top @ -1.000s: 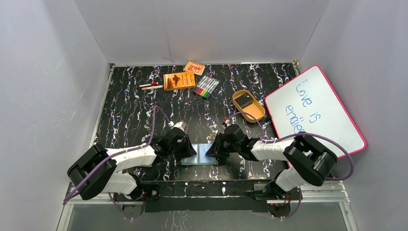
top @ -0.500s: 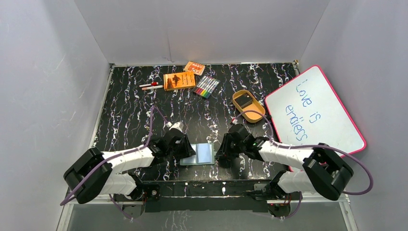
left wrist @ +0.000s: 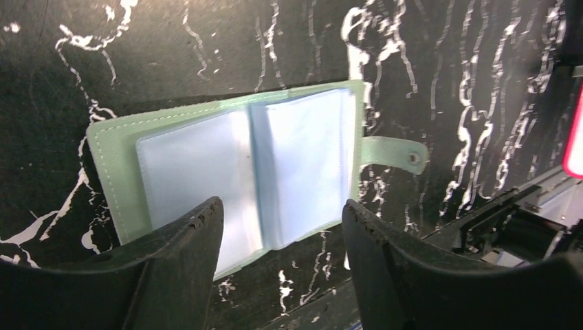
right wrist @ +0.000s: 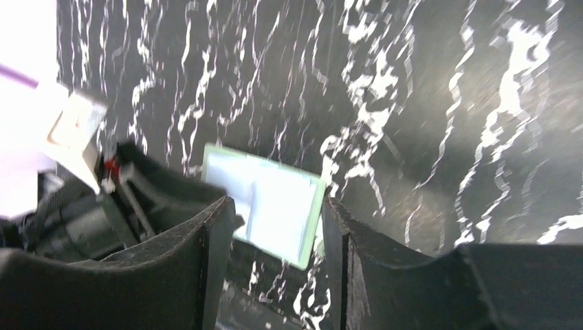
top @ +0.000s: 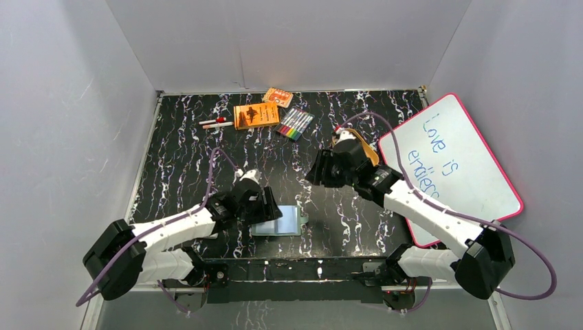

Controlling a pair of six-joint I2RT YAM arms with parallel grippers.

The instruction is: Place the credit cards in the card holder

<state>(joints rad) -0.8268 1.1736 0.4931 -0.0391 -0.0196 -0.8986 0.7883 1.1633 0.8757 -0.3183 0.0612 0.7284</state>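
Left fingers (left wrist: 172, 275) and right fingers (right wrist: 172, 275) gape empty; open card holder (top: 278, 221) lies crosswise, tab (top: 302, 219) pointing right.

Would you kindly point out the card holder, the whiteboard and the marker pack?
card holder (left wrist: 234, 165): left wrist view, on its clear inner sleeves.
whiteboard (top: 457, 158): top view, on its white writing face.
marker pack (top: 294, 123): top view, on the middle of the pack.

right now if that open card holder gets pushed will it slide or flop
Probably slides: the card holder lies open and flat on the table. Its clear sleeves look thin, so likely floppy if lifted by an edge.
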